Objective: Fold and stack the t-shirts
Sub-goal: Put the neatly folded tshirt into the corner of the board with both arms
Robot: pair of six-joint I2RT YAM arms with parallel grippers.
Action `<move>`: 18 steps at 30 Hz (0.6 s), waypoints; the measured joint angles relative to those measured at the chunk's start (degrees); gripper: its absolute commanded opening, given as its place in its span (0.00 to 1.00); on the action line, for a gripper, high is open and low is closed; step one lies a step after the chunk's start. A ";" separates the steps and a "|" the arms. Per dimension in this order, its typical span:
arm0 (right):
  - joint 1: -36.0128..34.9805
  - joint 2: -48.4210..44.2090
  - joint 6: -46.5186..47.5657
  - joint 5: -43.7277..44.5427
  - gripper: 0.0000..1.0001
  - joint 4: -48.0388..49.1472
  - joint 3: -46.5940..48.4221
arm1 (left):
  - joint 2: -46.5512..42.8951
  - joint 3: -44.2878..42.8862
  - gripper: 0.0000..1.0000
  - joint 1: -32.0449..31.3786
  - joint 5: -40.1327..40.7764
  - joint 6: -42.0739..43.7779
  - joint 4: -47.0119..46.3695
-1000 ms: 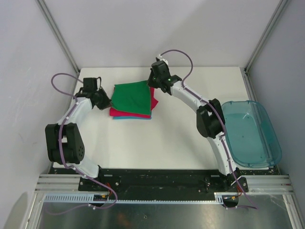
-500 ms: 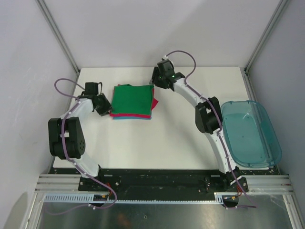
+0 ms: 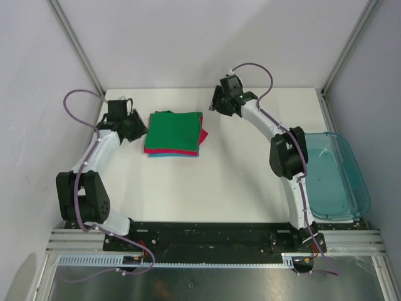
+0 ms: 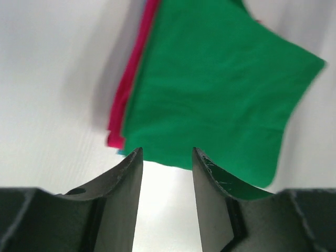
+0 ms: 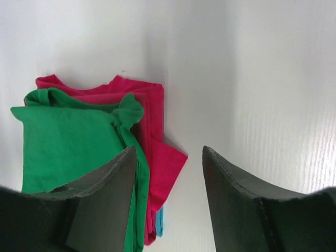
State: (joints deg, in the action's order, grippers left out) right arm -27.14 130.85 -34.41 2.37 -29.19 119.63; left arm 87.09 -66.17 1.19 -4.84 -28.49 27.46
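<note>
The t-shirts lie folded in one stack at the back of the table. The green t-shirt (image 3: 173, 130) (image 4: 210, 89) (image 5: 68, 142) is on top. Under it the magenta-red t-shirt (image 3: 202, 135) (image 4: 126, 94) (image 5: 157, 142) sticks out at the edges. Only a thin strip of the light blue t-shirt (image 3: 172, 155) (image 5: 159, 220) shows at the bottom. My left gripper (image 3: 139, 126) (image 4: 166, 155) hangs open just left of the stack, with only bare table between its fingers. My right gripper (image 3: 213, 108) (image 5: 168, 152) is open by the stack's back right corner, holding nothing.
A translucent blue-green plastic bin (image 3: 360, 188) stands at the right edge of the white table (image 3: 238, 182), beside the right arm. Grey walls and metal frame posts close in the back and both sides.
Both grippers have opened and let go of the green t-shirt, which now lies flat on the stack. The right arm has drawn away from it, towards the right.
</note>
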 measured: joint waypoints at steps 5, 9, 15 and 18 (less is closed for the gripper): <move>0.24 -6.19 -0.02 0.20 0.57 0.59 -6.93 | -0.37 -4.79 0.46 -6.93 -0.55 1.62 -0.28; 1.25 -11.02 -0.04 0.37 0.56 1.07 -13.73 | 2.80 -7.93 0.47 -13.25 -1.49 2.16 -0.35; 4.24 -18.32 -0.13 0.42 0.56 1.88 -25.70 | 11.19 -10.91 0.49 -23.54 -1.18 0.31 -0.37; 5.68 -21.68 -0.39 0.39 0.56 2.19 -30.88 | 13.11 -10.43 0.52 -28.92 3.13 -4.87 0.09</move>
State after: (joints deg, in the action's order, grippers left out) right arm -21.45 109.16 -34.81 2.76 -27.00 88.75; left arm 100.20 -76.60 -27.73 -1.72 -33.36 27.55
